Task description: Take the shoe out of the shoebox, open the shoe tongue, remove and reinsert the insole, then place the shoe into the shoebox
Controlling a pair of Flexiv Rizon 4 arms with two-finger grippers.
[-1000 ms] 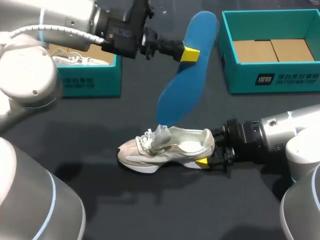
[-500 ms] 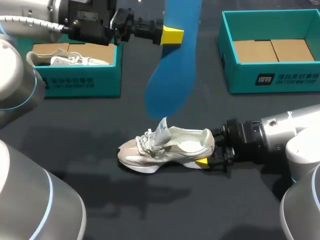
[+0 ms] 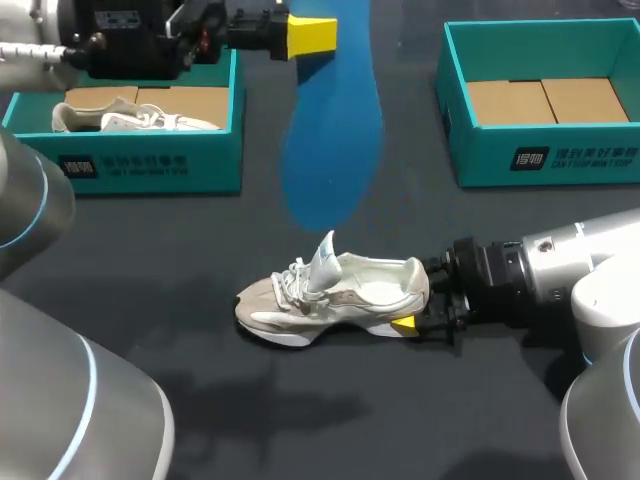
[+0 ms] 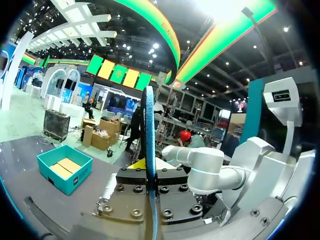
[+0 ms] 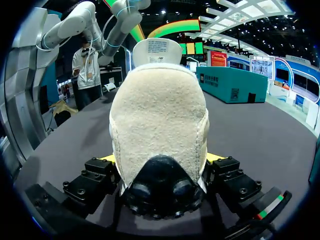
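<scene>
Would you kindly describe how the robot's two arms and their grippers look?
The left arm and right arm are rounded silver-grey segments with thin light-blue rings. Each ends in black bolted hardware; the left gripper and right gripper are black with bright yellow tips.

The shoe [image 5: 159, 115] is gripped at its cream heel from both sides by the fingers of the right gripper [image 5: 161, 160], with the tongue [image 5: 157, 51] raised upright at twelve o'clock from the gripper. A teal shoebox [image 5: 231, 84] is seen on the dark table [image 5: 260, 135] at about one o'clock, well apart from the shoe.
</scene>
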